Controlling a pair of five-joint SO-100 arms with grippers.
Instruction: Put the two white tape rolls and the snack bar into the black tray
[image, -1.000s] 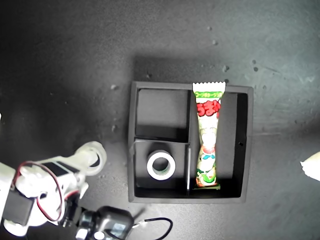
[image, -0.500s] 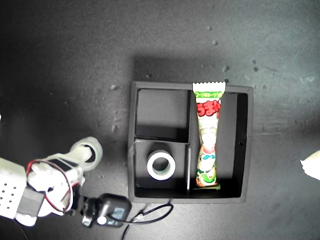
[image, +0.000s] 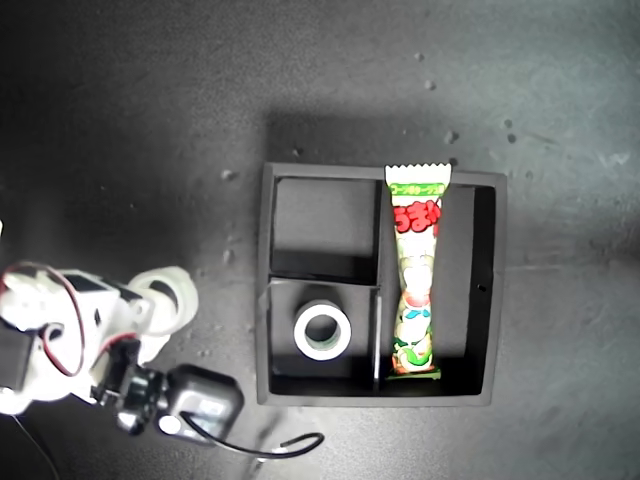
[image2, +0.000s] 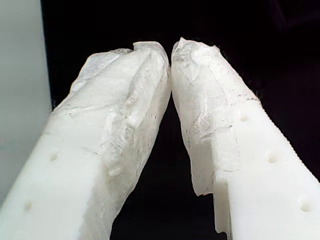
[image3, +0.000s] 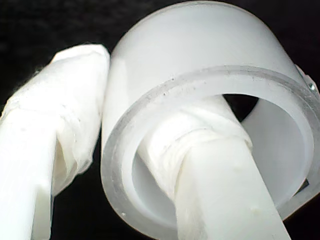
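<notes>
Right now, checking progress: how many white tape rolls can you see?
2: one thick white tape roll in a small compartment of the square black tray; another white roll pinched by my second gripper.

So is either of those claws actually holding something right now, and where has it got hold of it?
Yes. My second gripper holds a white tape roll by its wall, one finger through the hole, one outside. My first gripper is shut on nothing.

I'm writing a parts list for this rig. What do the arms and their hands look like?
My second hand has rough white wrapping on blunt white plastic fingers. My first hand has the same wrapped white fingers, with small round holes along them. In the exterior view the arm is white plastic with black motor blocks, red wires and a black cable.
</notes>
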